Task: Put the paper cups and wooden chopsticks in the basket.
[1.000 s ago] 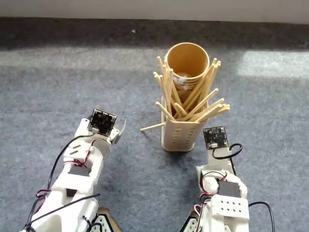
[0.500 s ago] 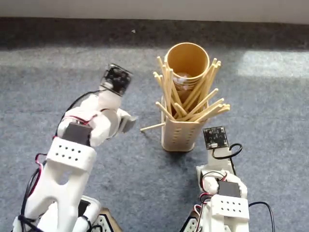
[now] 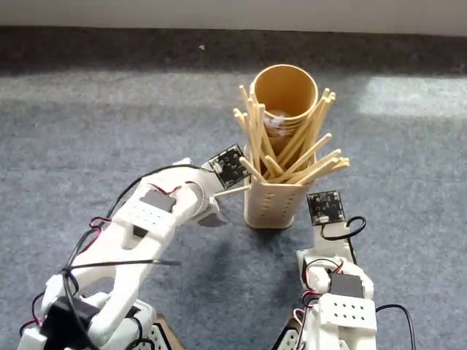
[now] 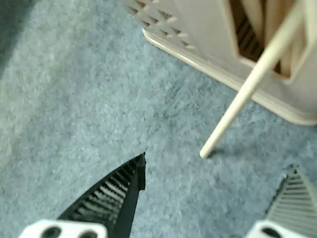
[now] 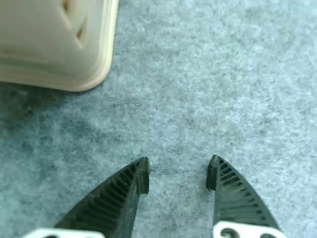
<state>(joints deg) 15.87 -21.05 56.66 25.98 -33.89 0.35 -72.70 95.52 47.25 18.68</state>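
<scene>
Basket (image 3: 271, 204): stands upright on the grey surface (image 3: 102, 124), between the two arms and just ahead of them.
Cup (image 3: 284, 89): upright inside the basket, its rim well above the basket's wall.
Chopsticks (image 3: 292, 157): a loose bundle stands in the basket around the cup, leaning and fanned out at several angles.
Stray chopstick (image 4: 250, 84): juts sideways from the basket's wall towards the left arm and slants down. Its free end is at or just above the surface. Whether it passes through a slot in the wall I cannot tell.
Left tool (image 4: 217, 166): spread wide and empty, low over the surface. The stray chopstick's free end lies between its tips and touches neither.
Right tool (image 5: 177, 176): spread and empty, over bare surface just beside a corner of the basket.
Handling: the stick looks light, stiff, thin and smooth, so it will likely roll or pivot in a loose pinch. Levered hard against the wall, the wood could snap.
Where to hold: probably a little up from the free end, pinched across its width so that closing centres it.
Risk: the basket looks light and top-heavy. A sideways tug on the stick could slide or tip it and spill the bundle.
Progress: judged nearly done, as this one stick seems all that is left to seat properly.
</scene>
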